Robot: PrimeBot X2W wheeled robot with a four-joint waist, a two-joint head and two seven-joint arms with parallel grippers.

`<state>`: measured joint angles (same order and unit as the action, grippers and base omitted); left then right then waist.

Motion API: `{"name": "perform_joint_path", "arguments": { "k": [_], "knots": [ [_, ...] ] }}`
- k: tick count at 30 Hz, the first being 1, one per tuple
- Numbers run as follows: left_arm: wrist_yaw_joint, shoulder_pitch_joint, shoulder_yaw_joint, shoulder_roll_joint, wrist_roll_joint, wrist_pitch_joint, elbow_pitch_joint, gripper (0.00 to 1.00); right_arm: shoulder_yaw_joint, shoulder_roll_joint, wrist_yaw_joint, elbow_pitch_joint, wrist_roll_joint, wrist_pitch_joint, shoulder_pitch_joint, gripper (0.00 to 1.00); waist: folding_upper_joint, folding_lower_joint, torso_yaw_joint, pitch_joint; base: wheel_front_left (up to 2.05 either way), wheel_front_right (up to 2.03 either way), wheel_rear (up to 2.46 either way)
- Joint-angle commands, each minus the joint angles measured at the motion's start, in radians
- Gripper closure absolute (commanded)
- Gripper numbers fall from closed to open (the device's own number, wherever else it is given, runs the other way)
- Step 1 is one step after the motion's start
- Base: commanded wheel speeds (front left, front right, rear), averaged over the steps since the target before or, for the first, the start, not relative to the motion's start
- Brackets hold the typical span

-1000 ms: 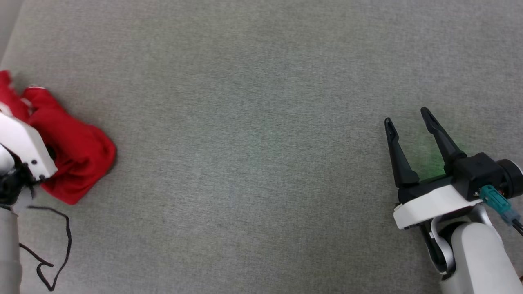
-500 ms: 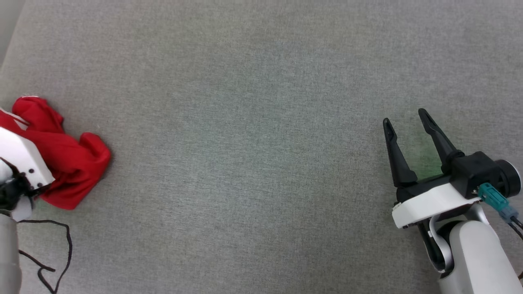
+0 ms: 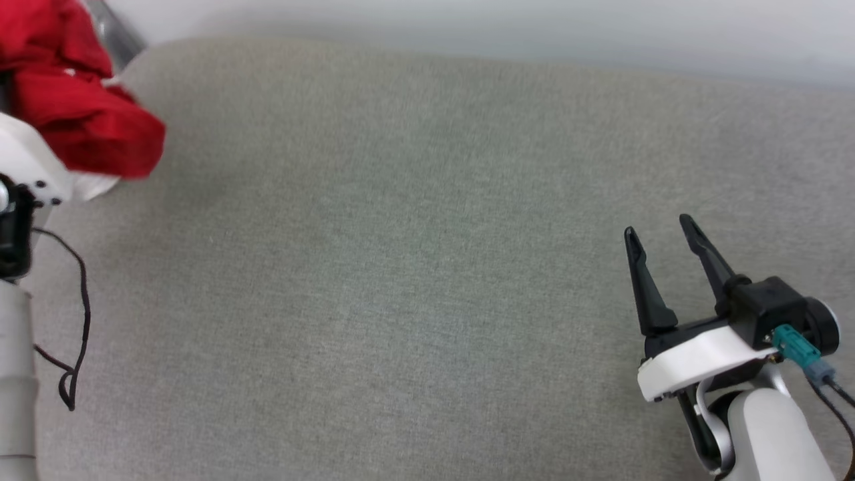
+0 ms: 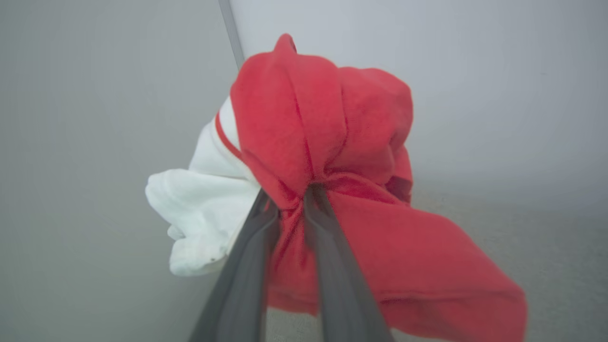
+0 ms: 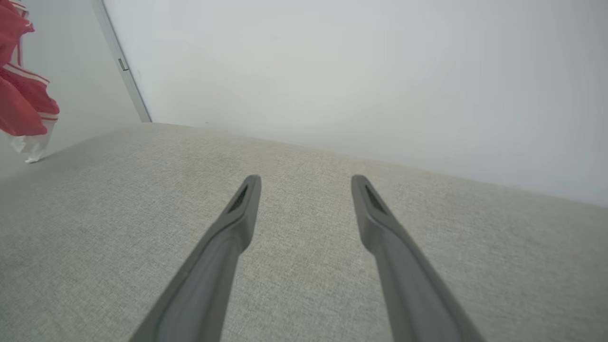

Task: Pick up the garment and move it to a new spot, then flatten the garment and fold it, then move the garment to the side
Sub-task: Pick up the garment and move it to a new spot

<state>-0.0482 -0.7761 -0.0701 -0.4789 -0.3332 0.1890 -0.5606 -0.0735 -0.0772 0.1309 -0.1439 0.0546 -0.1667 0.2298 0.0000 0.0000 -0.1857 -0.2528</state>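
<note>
The red garment (image 3: 73,113) hangs bunched at the head view's upper left, lifted off the grey cloth surface (image 3: 401,267). In the left wrist view my left gripper (image 4: 289,199) is shut on a pinch of the garment (image 4: 332,156), whose white sleeve panel (image 4: 199,209) droops to the left. Its striped trim shows on the garment (image 5: 23,95) at the right wrist view's left edge. My right gripper (image 3: 658,227) stands open at the lower right with nothing between its fingers (image 5: 237,223), far from the garment.
A pale wall (image 3: 534,27) rises behind the surface's far edge. A dark vertical strip (image 5: 123,66) marks a wall corner at the left. A thin black cable (image 3: 77,307) loops from my left arm over the surface's left side.
My left gripper has lifted the garment off the surface. The head camera has tilted up, bringing the far edge and wall into view. The right gripper stays open.
</note>
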Motion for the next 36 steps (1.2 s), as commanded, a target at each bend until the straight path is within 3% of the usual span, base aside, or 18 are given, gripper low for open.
{"name": "perform_joint_path", "arguments": {
  "k": [1,10,19,24,30,31,32,33,36],
  "knots": [
    [-0.004,-0.012,0.011,0.012,0.011,-0.036,0.015,1.0,0.002,0.006,0.0,-0.004,-0.002,-0.003,-0.018,0.0,0.0,0.0,0.017,0.055,0.0,0.0,0.0],
    [-0.016,0.027,0.102,0.154,0.02,-0.203,0.139,1.0,0.009,0.021,0.0,0.011,-0.015,0.015,-0.061,0.0,0.0,0.0,0.153,0.145,0.0,0.0,0.0],
    [-0.051,0.142,0.284,0.342,0.01,-0.228,0.217,1.0,0.038,0.026,0.0,0.037,-0.001,0.032,-0.093,0.0,0.0,0.0,0.336,0.115,0.0,0.0,0.0],
    [-0.071,0.25,0.414,0.39,-0.01,-0.22,0.195,1.0,0.043,0.028,0.0,0.033,0.009,0.026,-0.104,0.0,0.0,0.0,0.39,0.082,0.0,0.0,0.0],
    [-0.079,0.394,0.526,0.405,-0.052,-0.193,0.12,1.0,0.038,0.028,0.0,0.019,0.031,0.009,-0.095,0.0,0.0,0.0,0.399,0.062,0.0,0.0,0.0],
    [-0.08,0.41,0.54,0.406,-0.054,-0.194,0.111,0.71,0.038,0.028,0.0,0.016,0.032,0.008,-0.094,0.0,0.0,0.0,0.394,0.063,0.0,0.0,0.0],
    [-0.08,0.424,0.547,0.406,-0.061,-0.198,0.104,0.51,0.036,0.028,0.0,0.015,0.034,0.005,-0.092,0.0,0.0,0.0,0.388,0.064,0.0,0.0,0.0],
    [-0.08,0.431,0.555,0.406,-0.058,-0.209,0.101,0.0,0.037,0.028,0.0,0.014,0.032,0.004,-0.091,0.0,0.0,0.0,0.38,0.065,0.0,0.0,0.0],
    [-0.08,0.441,0.581,0.409,-0.045,-0.262,0.115,0.0,0.046,0.028,0.0,0.007,0.024,0.002,-0.098,0.0,0.0,0.0,0.346,0.087,0.0,0.0,0.0]
  ]
}}
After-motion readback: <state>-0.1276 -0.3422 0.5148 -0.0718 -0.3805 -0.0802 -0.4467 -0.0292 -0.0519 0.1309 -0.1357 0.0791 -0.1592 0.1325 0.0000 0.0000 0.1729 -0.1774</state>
